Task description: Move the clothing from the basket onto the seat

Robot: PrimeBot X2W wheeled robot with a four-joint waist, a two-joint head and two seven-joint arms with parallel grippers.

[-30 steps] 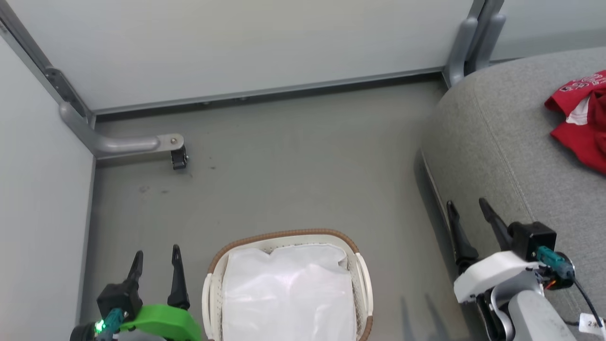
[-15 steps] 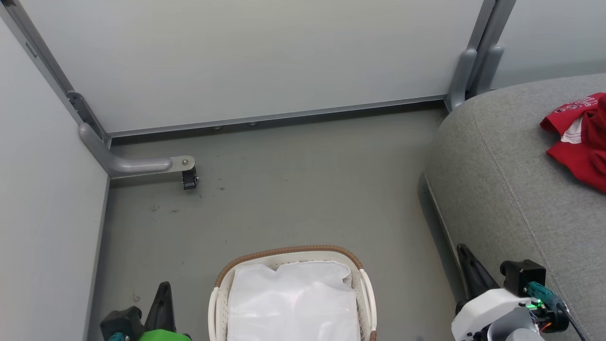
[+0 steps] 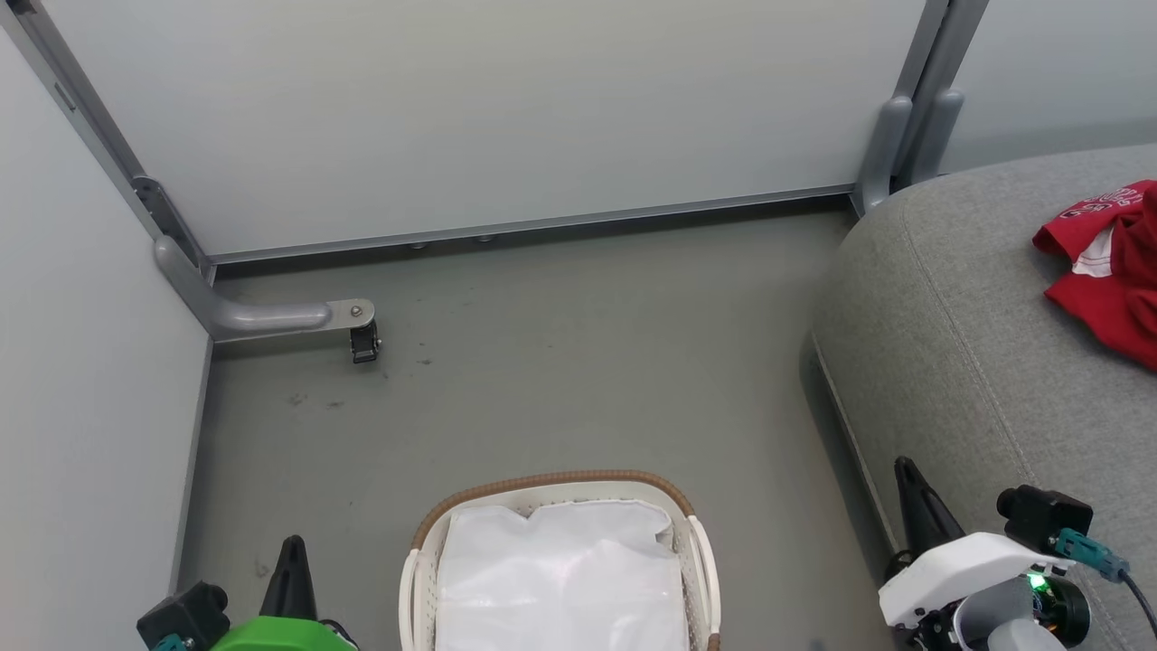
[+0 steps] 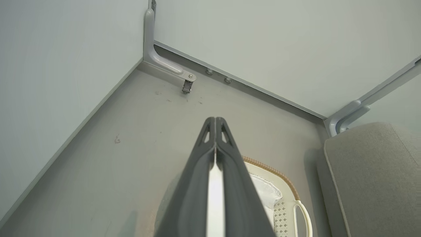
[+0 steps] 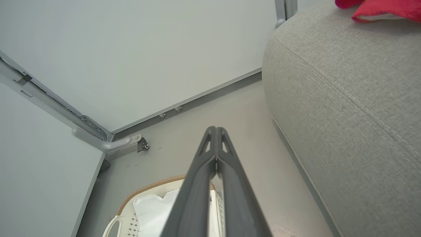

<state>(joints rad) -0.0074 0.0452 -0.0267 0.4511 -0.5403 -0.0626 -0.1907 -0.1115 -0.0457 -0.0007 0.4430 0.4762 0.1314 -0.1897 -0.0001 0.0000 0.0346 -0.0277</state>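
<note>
The red clothing (image 3: 1107,258) with white lettering lies crumpled on the grey seat (image 3: 976,362) at the right; the right wrist view catches its edge (image 5: 378,8) on the seat (image 5: 345,92). The white basket (image 3: 425,561) with a brown rim stands on the floor at the bottom centre, with its white liner showing inside. My left gripper (image 3: 291,547) is shut at the lower left, beside the basket; in the left wrist view its fingertips (image 4: 215,120) meet with nothing between them. My right gripper (image 3: 906,470) is shut at the lower right, against the seat's side, tips together (image 5: 215,129).
Pale partition walls close the back and left. A grey metal foot with a small caster (image 3: 364,342) sticks out on the floor at the left. Another grey post (image 3: 904,127) stands at the seat's far corner. Bare grey floor lies between the basket and the wall.
Both grippers have gone from open to shut and dropped lower in the head view. The head camera has tilted, shifting the whole picture down a little.
</note>
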